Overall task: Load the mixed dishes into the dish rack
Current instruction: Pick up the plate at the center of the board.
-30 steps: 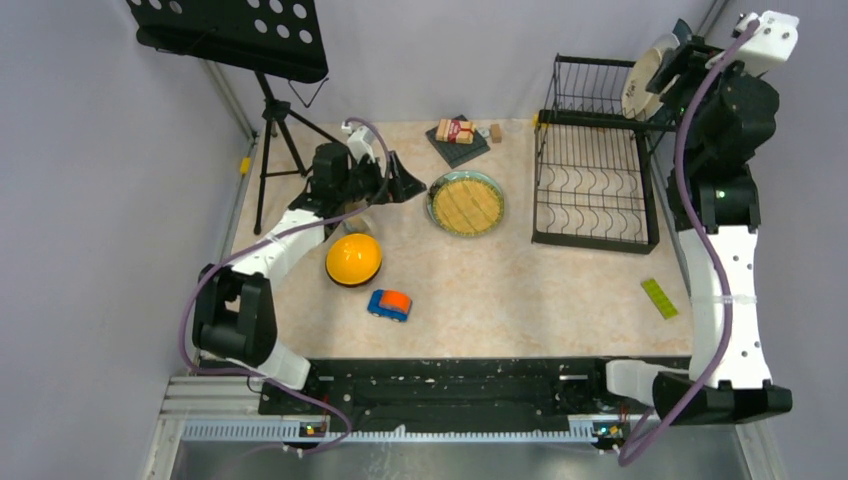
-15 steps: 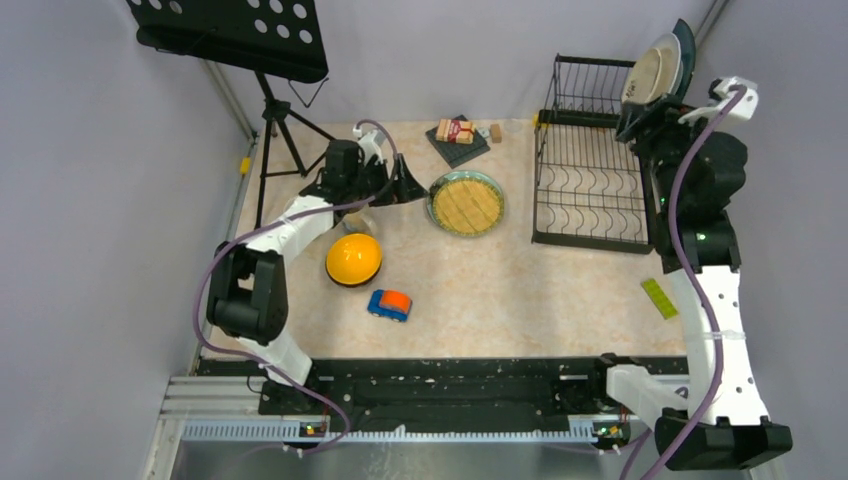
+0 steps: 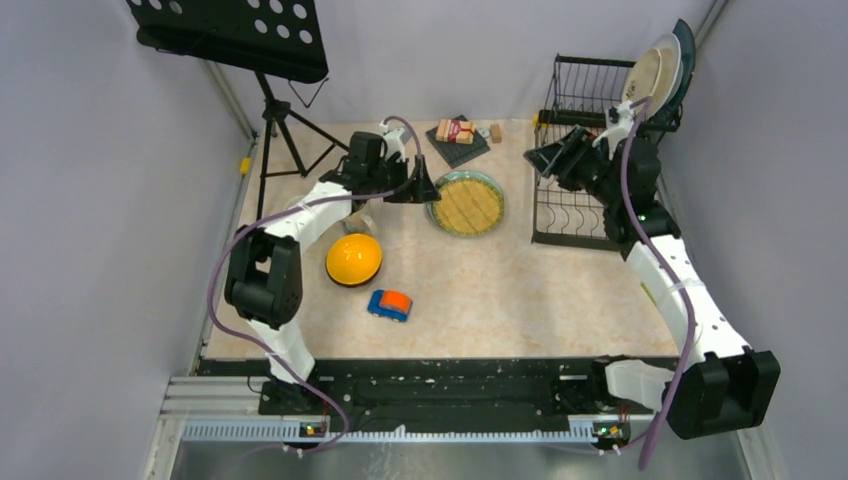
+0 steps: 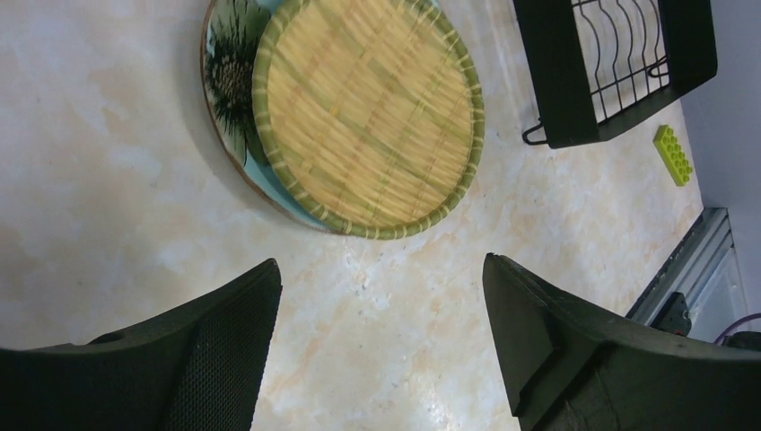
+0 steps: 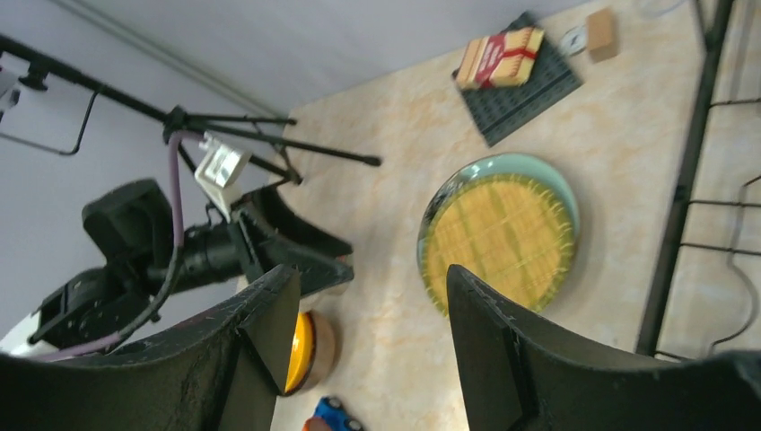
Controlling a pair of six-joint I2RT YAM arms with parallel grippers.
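A yellowish woven round plate (image 3: 467,203) lies on a mint-green plate (image 3: 492,188) at mid table. Both show in the left wrist view, woven plate (image 4: 368,117) and mint plate (image 4: 229,63). My left gripper (image 3: 415,186) is open and empty just left of them, its jaws wide (image 4: 379,269). The dish rack (image 3: 593,185) stands at the right. A cream plate (image 3: 648,75) and a dark teal plate (image 3: 683,55) lean upright at its back right corner. My right gripper (image 3: 547,158) is open and empty (image 5: 372,274) over the rack's left edge. The orange-yellow bowl (image 3: 353,258) stands upright.
A blue-and-orange toy car (image 3: 389,304) sits in front of the bowl. A packet on a dark mat (image 3: 458,134) lies at the back. The music stand on its tripod (image 3: 270,120) stands at back left. A green brick (image 4: 673,154) lies right of the rack.
My right gripper let go of the cream plate at the rack's back right corner and swung down and left over the rack. My left gripper moved down toward the stacked plates.
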